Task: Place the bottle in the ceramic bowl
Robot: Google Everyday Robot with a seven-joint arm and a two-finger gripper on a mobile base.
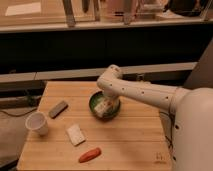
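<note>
The ceramic bowl (pixel 95 107), dark green with a lighter inside, sits near the middle of the wooden table (pixel 130 145). The white bottle (pixel 102 109) lies inside the bowl, tilted. My gripper (pixel 111 103) reaches down from the white arm into the bowl, right over the bottle's upper end.
A white paper cup (pixel 38 123) stands at the table's left. A dark grey block (pixel 58 108) lies left of the bowl. A flat white square block (pixel 75 134) and a red-orange oblong thing (pixel 90 154) lie in front. A dark counter runs behind the table.
</note>
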